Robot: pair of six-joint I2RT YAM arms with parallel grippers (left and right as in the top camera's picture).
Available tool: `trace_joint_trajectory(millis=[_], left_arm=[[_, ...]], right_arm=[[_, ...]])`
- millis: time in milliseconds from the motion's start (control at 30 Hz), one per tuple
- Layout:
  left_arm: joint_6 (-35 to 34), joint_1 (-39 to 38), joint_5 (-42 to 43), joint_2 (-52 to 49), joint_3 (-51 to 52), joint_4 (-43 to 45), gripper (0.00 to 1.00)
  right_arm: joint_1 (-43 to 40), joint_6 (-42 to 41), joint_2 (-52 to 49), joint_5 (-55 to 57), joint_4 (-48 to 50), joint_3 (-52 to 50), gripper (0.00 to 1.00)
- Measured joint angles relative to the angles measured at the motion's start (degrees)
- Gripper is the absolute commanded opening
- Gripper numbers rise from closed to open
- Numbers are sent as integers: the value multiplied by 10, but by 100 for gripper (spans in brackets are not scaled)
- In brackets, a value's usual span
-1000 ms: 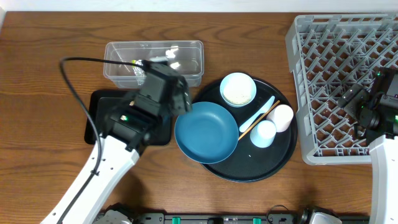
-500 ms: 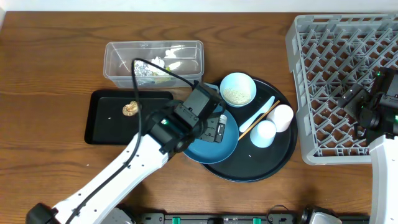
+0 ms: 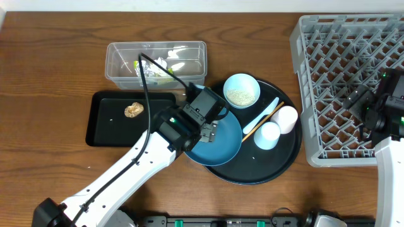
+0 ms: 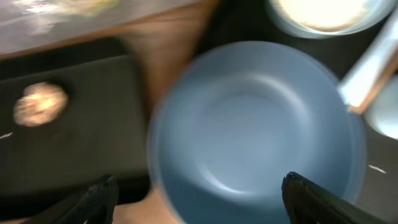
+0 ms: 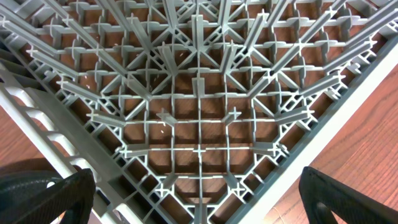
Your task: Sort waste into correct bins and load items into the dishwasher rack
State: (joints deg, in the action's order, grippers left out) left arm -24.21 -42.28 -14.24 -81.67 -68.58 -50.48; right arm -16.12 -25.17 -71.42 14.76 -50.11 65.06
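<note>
left arm had swung off the shallow black rectangular tray (image 3: 104, 129); the small brown food lump (image 3: 133, 110) lay on it. left gripper (image 4: 199, 185) hung over the large blue plate (image 3: 230, 140) on the big round black tray (image 3: 284, 161), fingers spread, holding nothing. right gripper (image 5: 196, 180) was splayed wide above the grey lattice dishwasher rack (image 3: 334, 57).

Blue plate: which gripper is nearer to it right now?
Left. The left gripper hangs directly above the blue plate, jaws open; the right gripper sits far off to the side, over the dishwasher rack.
</note>
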Motion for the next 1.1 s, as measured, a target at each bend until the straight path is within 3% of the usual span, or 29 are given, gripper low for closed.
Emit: trace_joint_trajectory(millis=[233, 400, 600, 800, 1100], left_arm=[[-47, 15, -64, 3, 0, -17, 86], [-73, 73, -67, 29, 0, -22, 86], [-84, 130, 7, 45, 0, -29, 86], [-66, 128, 85, 15, 0, -43, 86], [-57, 128, 139, -62, 0, -47, 86]], right_arm=[[0, 0, 0, 0, 0, 0, 99], [0, 0, 0, 0, 0, 0, 99], [0, 0, 0, 0, 0, 0, 99], [0, 0, 0, 0, 0, 0, 99], [0, 0, 0, 0, 0, 0, 99]])
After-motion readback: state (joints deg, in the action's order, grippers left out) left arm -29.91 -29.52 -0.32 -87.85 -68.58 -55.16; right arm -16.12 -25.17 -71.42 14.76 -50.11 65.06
